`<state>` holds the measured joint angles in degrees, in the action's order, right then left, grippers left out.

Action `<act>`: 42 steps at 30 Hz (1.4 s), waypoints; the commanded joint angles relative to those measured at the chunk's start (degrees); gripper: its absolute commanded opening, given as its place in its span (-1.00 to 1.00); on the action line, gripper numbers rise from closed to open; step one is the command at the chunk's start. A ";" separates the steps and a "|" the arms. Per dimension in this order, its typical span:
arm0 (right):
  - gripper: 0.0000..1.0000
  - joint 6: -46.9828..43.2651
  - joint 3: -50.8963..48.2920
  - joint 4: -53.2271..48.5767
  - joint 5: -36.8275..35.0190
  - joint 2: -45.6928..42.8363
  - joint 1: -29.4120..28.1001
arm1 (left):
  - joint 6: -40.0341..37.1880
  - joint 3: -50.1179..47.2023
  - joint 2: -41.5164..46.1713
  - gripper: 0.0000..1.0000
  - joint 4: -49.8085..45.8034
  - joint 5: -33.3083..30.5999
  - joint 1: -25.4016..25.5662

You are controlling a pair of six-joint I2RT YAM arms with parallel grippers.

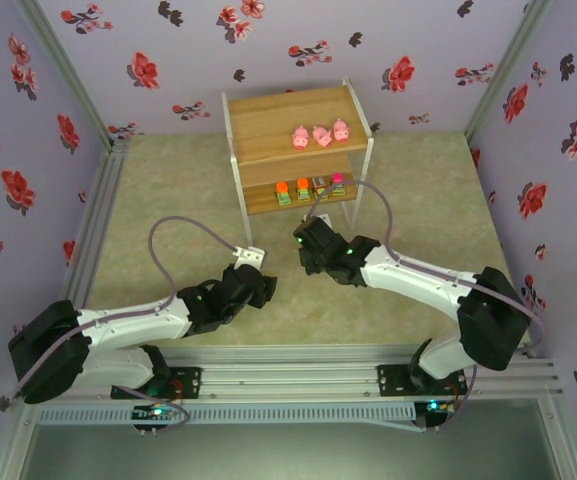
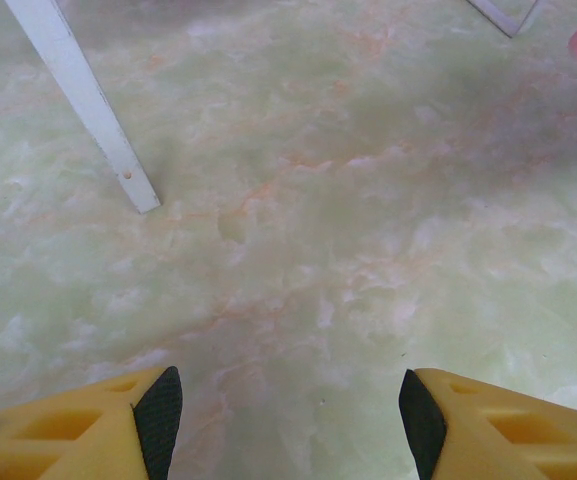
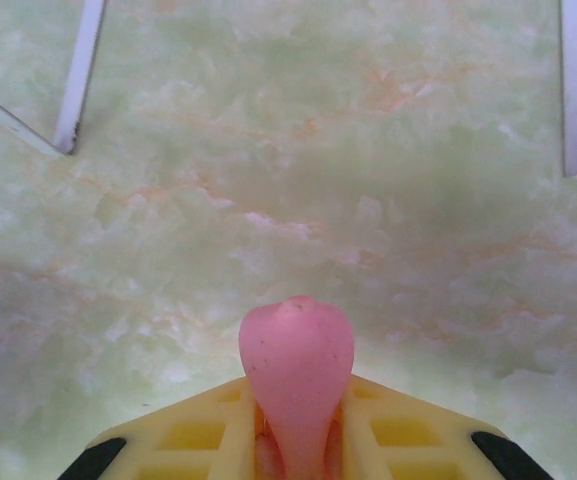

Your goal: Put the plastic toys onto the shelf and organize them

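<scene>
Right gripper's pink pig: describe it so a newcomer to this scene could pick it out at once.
Find the two-tier wooden shelf at the table's far side; just in front of it the right gripper hangs over the marbled table top. The pink pig is clamped between its yellow fingers. Unlike the three pigs lined up on the shelf's top board, it is off the shelf.

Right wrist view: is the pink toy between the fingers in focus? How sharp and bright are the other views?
Right wrist view: the pink toy between the right fingers is close and a little soft, evenly lit, no glare. Left wrist view: the left fingers are blurred, the white shelf leg sharper. Top external view: even light, the shelf crisp.
</scene>
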<state>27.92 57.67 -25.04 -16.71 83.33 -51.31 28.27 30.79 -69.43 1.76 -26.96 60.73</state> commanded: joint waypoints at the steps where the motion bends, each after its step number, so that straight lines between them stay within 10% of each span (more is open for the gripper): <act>1: -0.55 1.42 3.76 -4.31 -2.07 -2.57 -1.15 | -1.22 0.18 -0.76 0.27 1.16 0.37 -0.44; 42: -0.55 -4.45 34.81 -15.12 -6.38 0.80 -6.81 | -2.78 -0.90 0.07 0.27 3.25 3.05 -0.35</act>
<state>25.45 89.34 -38.70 -21.30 82.89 -57.65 26.76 30.57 -69.54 3.09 -24.34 60.73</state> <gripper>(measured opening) 0.227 0.636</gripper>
